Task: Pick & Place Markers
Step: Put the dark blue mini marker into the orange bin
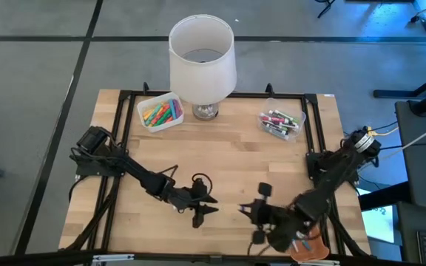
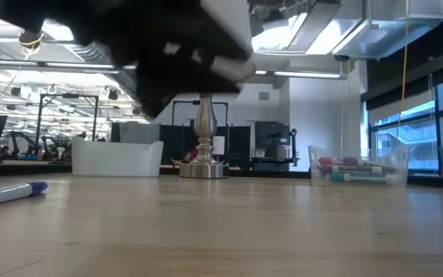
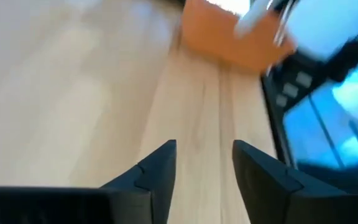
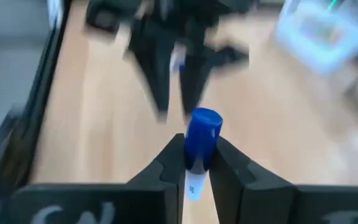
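Note:
My right gripper (image 4: 197, 146) is near the table's front edge, right of centre (image 1: 248, 212). It is shut on a white marker with a blue cap (image 4: 202, 134). My left gripper (image 3: 204, 149) is open and empty. It faces the right gripper from the left (image 1: 205, 208), a short way off. Another white marker with a blue cap (image 2: 14, 191) lies flat on the table at the left of the low view. More markers lie in a white bin (image 1: 160, 111) and in a clear container (image 1: 279, 122) at the back. My right gripper pinches the marker's white barrel just behind the blue cap (image 4: 196, 163) between its two fingers. The marker lies across the fingers, and the cap (image 4: 204, 127) points up toward my right wrist camera. It is clear of the table.
A table lamp with a white shade (image 1: 202, 63) stands at the back centre between the two containers. An orange object (image 1: 309, 247) sits at the front right edge under my right arm. Bare wood (image 1: 220, 155) lies between the containers and the grippers.

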